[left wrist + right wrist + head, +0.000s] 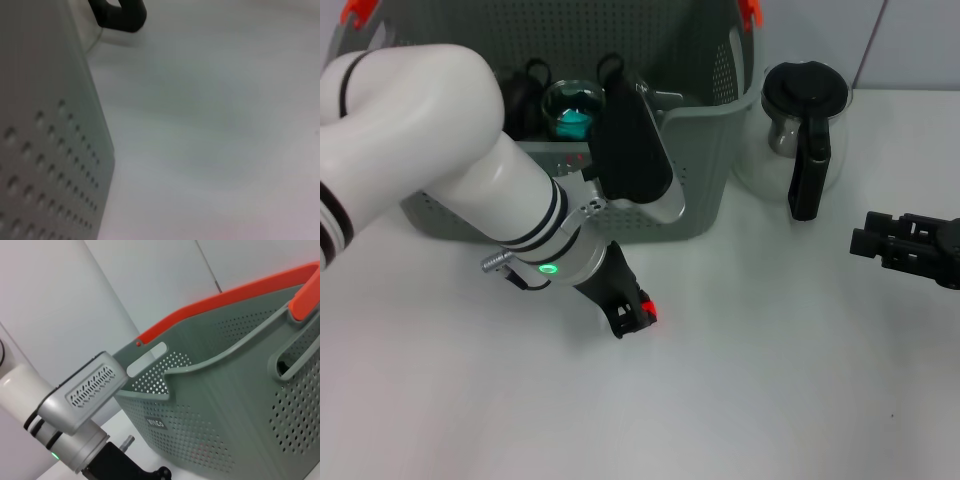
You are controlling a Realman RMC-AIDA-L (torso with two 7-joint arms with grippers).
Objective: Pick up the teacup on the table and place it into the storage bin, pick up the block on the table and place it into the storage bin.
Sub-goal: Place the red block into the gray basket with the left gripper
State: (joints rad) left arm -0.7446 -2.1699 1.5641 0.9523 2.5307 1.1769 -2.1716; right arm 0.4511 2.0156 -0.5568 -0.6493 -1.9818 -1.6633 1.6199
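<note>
The storage bin [705, 170] stands at the back of the table, grey-green and perforated with orange clips. Inside it sits the teacup [572, 112], a clear cup showing teal. My left arm reaches down in front of the bin, and my left gripper [626, 318] is at the table top. A small red block [649, 313] shows right at its tip; whether it is gripped is hidden. The left wrist view shows only the bin wall [45, 150], a black handle and bare table. My right gripper [868, 232] rests at the right edge, open and holding nothing.
A glass coffee pot [805, 125] with a black handle stands right of the bin; its handle [120, 12] also shows in the left wrist view. Dark objects [523, 95] lie in the bin beside the teacup. The right wrist view shows the bin [225, 405] and my left wrist [85, 395].
</note>
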